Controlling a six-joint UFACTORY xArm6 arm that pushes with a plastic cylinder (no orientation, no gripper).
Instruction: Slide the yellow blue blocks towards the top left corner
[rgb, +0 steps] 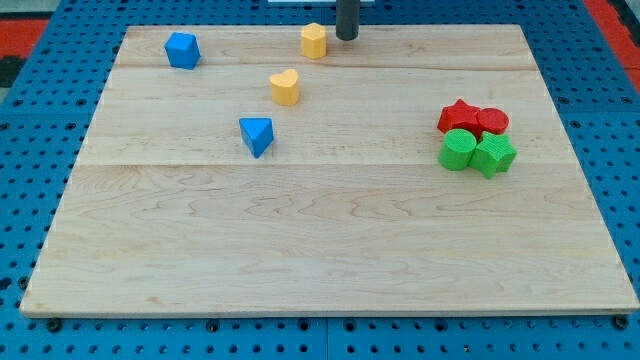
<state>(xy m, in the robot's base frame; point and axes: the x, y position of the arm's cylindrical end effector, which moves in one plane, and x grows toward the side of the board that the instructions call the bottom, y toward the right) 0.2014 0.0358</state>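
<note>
My tip (347, 38) rests on the board near the view's top edge, just right of a yellow hexagonal block (314, 40), with a small gap between them. A yellow heart-shaped block (285, 87) lies below and left of that. A blue triangular block (256, 135) lies further down and left. A blue block (182, 49), roughly cubic, sits near the top left corner of the wooden board (330, 240).
At the view's right a tight cluster holds a red star block (458, 116), a red cylinder (492, 122), a green cylinder (459, 149) and a green block (494, 155). The board lies on a blue pegboard surface (30, 150).
</note>
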